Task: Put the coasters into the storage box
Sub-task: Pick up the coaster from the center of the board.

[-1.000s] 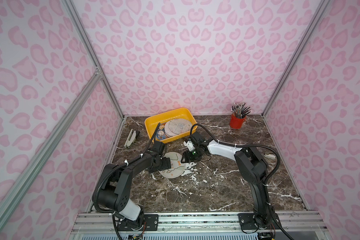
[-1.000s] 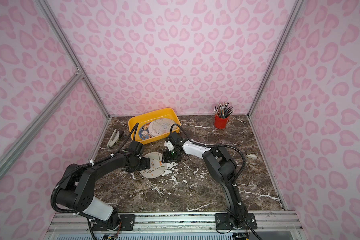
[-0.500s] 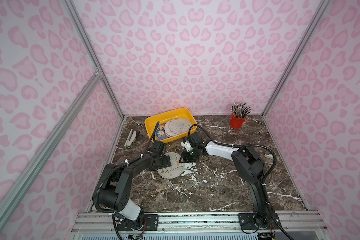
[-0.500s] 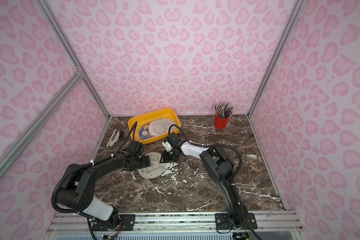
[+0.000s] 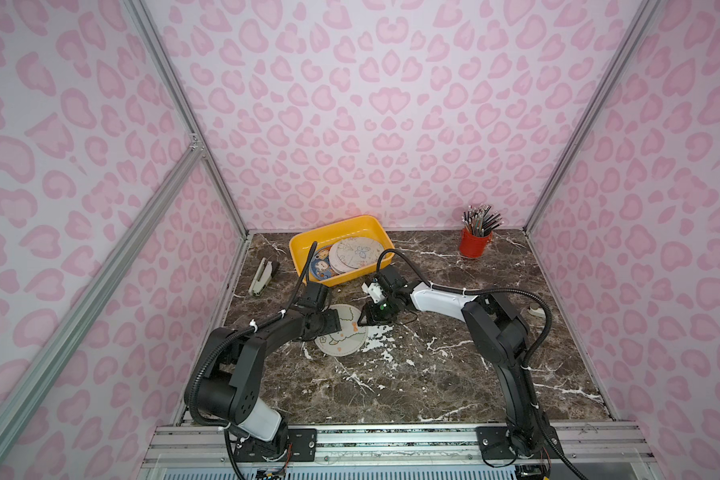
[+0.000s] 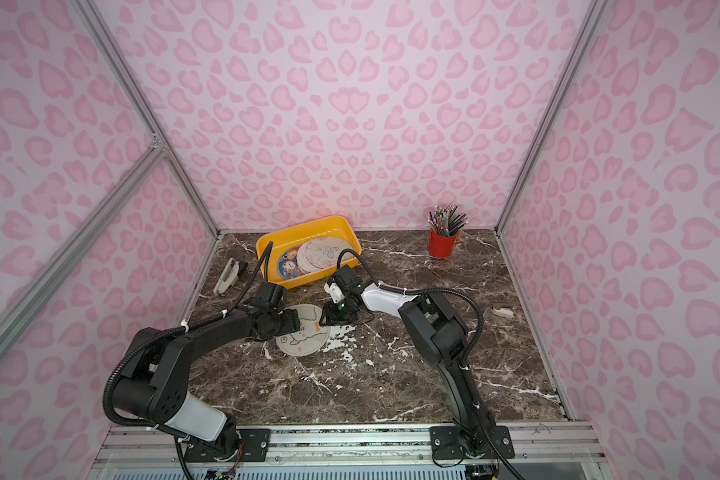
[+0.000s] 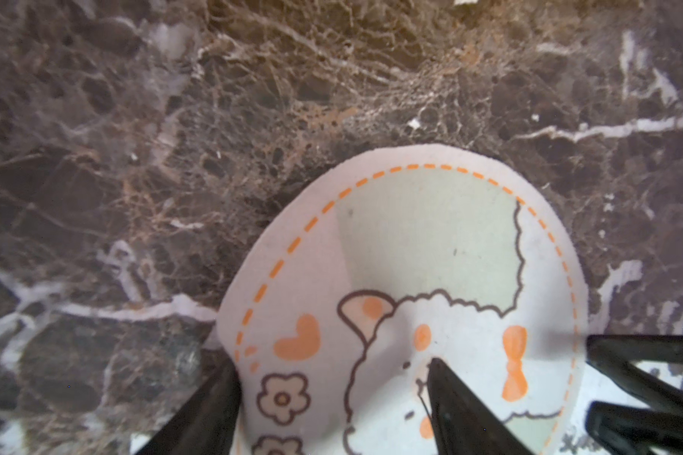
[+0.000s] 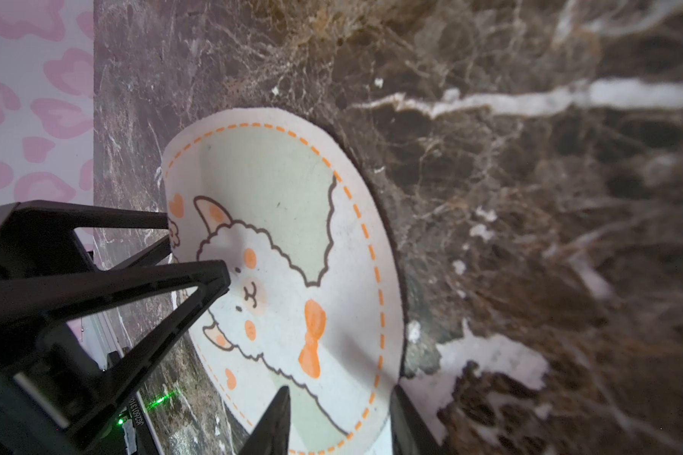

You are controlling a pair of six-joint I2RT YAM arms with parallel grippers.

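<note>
1. Nearest the camera, both arm bases bolt to the front rail. Beyond them lies the marble table [image 5: 412,374].

2. Mid-table, one coaster [image 5: 341,336] lies outside the storage box. It is pale, with an alpaca print and an orange dashed border. Both arms converge on it.
   - Left gripper [image 7: 332,378]: jaws spread. One finger rests on the printed face; the other sits just beside the rim.
   - Right gripper [image 8: 338,413]: jaws partly spread and astride the opposite rim, with a clear gap between them. No pinch is visible.

3. Step in hand, as judged: acquiring this coaster, the only one seen loose on the table.

4. The next move calls for one pair of jaws to get under the thin rim and pinch it. The disc must then be lifted clear and carried to the box.

5. Farther back, the yellow storage box [image 5: 385,237] holds overlapping coasters [image 5: 352,253], including a blue one [image 5: 323,266].

6. Beside the box lies a grey stapler-like tool [image 5: 262,276]. Near the back wall stands a red pencil cup [image 5: 474,245].

7. Writing: a short code is printed on the gripper body in the right wrist view, but it is too small to read. No brand is legible.
</note>
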